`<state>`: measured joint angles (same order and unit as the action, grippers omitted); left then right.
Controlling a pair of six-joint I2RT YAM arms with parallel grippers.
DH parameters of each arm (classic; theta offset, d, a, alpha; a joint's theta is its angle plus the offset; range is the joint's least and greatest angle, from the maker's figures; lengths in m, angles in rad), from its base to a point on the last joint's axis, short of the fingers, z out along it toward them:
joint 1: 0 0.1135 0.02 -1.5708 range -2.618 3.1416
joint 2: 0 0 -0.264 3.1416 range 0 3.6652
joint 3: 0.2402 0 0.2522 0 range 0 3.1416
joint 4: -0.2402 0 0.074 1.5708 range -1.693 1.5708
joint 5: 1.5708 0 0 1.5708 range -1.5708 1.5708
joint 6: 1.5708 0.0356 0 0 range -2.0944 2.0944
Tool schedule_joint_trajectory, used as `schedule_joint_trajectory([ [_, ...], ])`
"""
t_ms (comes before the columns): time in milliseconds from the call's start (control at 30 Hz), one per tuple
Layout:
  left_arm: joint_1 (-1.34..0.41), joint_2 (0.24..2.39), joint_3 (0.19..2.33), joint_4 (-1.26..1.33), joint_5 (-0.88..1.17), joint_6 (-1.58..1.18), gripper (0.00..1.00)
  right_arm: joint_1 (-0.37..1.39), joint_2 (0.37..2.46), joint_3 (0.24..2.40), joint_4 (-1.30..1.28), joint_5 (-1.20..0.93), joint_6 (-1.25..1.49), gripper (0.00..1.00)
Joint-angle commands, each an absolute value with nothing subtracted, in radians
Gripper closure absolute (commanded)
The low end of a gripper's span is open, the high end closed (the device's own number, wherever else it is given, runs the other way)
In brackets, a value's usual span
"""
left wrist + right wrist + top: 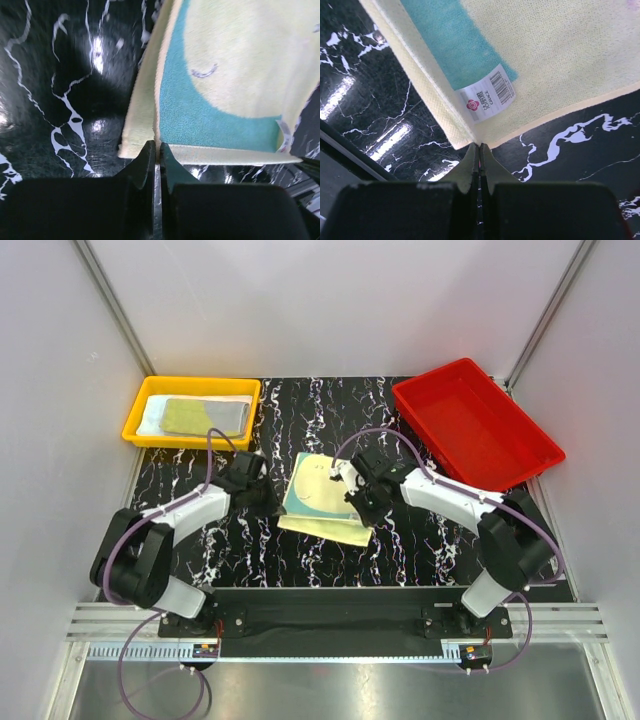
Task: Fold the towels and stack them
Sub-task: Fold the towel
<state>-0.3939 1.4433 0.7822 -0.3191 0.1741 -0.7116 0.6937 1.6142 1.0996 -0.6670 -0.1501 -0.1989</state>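
One towel [318, 490], pale yellow with a teal patch, lies partly folded in the middle of the black marble table. My left gripper [279, 504] is shut on its left edge; in the left wrist view the jaws [156, 148] pinch the yellow hem where two layers [210, 115] meet. My right gripper [357, 517] is shut on the towel's near right corner; the right wrist view shows the tips [480, 146] closed on that corner just below a white label [487, 92]. Other folded towels [196, 416] lie stacked in a yellow tray [140, 420] at the back left.
A red tray [478, 425] stands at the back right, tilted over the table's edge. White walls close in on both sides and the back. The arm bases sit on a black rail [330, 615] at the near edge.
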Motion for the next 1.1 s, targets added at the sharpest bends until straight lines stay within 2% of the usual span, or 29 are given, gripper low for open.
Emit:
schedule_joint_trajectory([
  [0,-0.396,1.477,0.749,-0.239,0.201,-0.687,1.0,0.699,1.637,1.071,-0.681,-0.118,-0.175,1.0],
  [467,-0.402,1.509,0.739,-0.264,0.163,-0.653,1.0,0.721,1.658,1.089,-0.715,-0.201,-0.17,1.0],
  [767,-0.408,1.367,0.822,-0.382,0.172,-0.683,1.0,0.723,1.583,1.169,-0.808,-0.12,-0.143,1.0],
  [1067,-0.434,1.344,0.683,-0.312,0.183,-0.696,1.0,0.755,1.611,1.143,-0.888,-0.126,-0.086,1.0],
])
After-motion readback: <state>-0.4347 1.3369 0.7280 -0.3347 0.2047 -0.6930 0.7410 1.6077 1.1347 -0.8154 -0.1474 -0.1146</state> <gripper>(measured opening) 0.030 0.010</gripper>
